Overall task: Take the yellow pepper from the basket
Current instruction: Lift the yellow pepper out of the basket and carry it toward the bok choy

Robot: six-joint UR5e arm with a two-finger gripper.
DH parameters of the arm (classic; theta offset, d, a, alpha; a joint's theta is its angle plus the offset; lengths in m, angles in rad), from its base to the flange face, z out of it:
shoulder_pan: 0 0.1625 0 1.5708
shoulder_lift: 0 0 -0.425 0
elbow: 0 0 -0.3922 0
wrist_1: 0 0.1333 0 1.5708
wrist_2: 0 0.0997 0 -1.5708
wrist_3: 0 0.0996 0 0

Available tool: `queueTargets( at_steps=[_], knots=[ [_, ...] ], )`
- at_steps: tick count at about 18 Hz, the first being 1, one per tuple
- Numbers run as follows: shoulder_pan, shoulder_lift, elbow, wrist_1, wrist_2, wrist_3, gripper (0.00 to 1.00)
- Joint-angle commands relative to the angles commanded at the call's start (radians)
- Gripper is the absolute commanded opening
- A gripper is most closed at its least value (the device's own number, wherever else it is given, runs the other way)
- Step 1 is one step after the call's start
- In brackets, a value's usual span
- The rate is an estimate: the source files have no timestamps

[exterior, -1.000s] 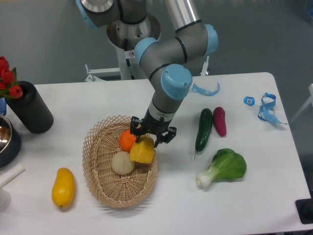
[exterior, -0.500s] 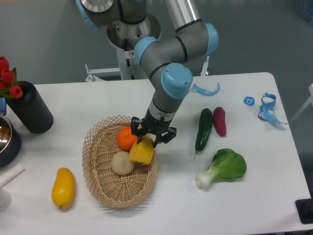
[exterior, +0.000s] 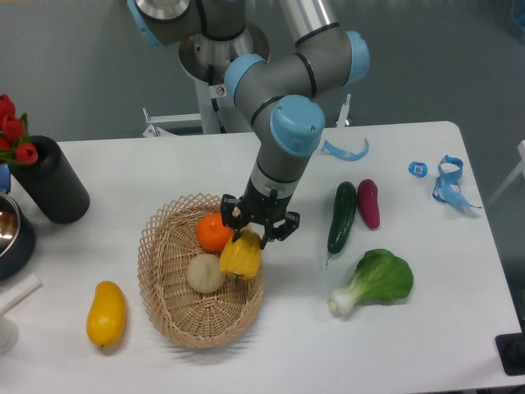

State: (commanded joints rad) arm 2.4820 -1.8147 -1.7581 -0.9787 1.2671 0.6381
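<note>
At the oval tan wicker basket's (exterior: 168, 283) 3 o'clock rim, hand (exterior: 248, 240) clamped on blocky glossy yellow pepper (exterior: 240, 256), now raised slightly off the round orange fruit (exterior: 213, 232); lift apparently underway.

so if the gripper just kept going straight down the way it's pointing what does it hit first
The gripper points down and already sits on the yellow pepper. Going on, the pepper would probably press into the basket floor; depth is hard to judge from this view.

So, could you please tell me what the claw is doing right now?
Claw: closed on the yellow pepper, over the basket.
</note>
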Motion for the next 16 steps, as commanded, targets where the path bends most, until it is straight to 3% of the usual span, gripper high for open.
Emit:
queueTargets(
  at_steps=[6, 8, 13, 16],
  knots=[
    [0.020, -0.005, 0.120, 0.003, 0.000, 0.106, 0.48],
    [0.060, -0.008, 0.167, 0.020, 0.000, 0.141, 0.48],
    [0.184, -0.014, 0.193, 0.055, -0.005, 0.354, 0.48],
    [0.212, -0.014, 0.201, 0.055, -0.006, 0.408, 0.48]
  ],
)
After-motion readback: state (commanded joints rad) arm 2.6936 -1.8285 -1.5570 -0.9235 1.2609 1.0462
